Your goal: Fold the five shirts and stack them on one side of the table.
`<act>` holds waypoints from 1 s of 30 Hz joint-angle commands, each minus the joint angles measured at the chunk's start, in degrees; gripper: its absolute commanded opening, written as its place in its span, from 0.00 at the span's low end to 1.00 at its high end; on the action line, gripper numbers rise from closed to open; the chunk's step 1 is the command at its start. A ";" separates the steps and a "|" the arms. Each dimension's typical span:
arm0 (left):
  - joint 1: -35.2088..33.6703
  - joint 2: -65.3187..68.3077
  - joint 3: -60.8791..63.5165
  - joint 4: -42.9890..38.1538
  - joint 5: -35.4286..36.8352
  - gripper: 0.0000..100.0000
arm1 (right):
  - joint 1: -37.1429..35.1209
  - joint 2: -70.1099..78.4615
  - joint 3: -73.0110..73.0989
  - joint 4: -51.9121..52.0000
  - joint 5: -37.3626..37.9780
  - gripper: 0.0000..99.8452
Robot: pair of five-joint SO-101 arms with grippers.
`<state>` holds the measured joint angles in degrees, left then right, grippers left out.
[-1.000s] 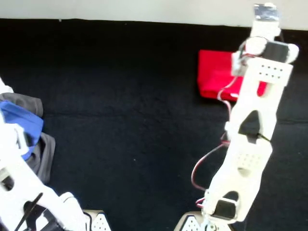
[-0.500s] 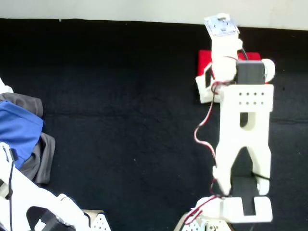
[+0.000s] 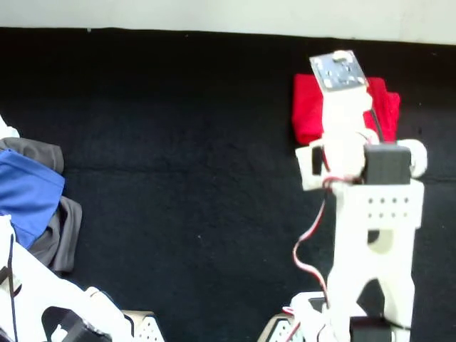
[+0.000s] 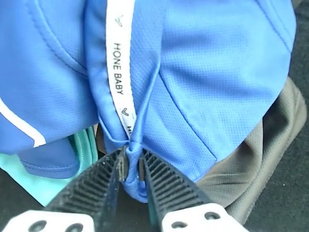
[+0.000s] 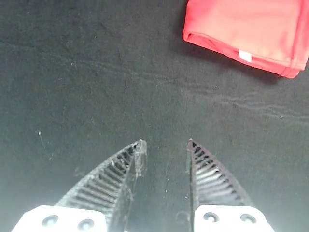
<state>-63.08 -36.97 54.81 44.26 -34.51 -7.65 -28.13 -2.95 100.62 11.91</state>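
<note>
The left pincer is closed almost fully, its ribbed black jaws nipping a bunched fold of the bright blue mesh shirt just beside its white neck tape. Beneath the blue shirt lie a dark grey mesh garment and a teal garment. In the high view this heap sits at the table's 9 o'clock edge. The right pincer stands moderately open and holds nothing, over the bare black tablecloth. The folded red shirt lies flat near the table's 1 o'clock, partly covered by the white right arm.
</note>
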 commanded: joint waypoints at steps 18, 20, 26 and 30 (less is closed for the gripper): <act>65.80 5.49 -54.55 41.23 27.69 0.01 | 16.22 -7.34 29.58 -15.69 -0.53 0.14; 69.41 11.21 -57.36 41.14 30.24 0.01 | 17.27 -7.34 30.37 -15.60 -0.53 0.14; 79.52 32.22 -78.37 43.34 31.74 0.01 | 17.45 -7.34 31.16 -15.43 -0.70 0.14; 85.58 44.35 -95.96 48.44 31.74 0.01 | 17.45 -7.34 31.16 -15.43 -0.88 0.14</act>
<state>17.89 0.75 -26.77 89.80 -3.30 9.14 -34.11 28.26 85.93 11.91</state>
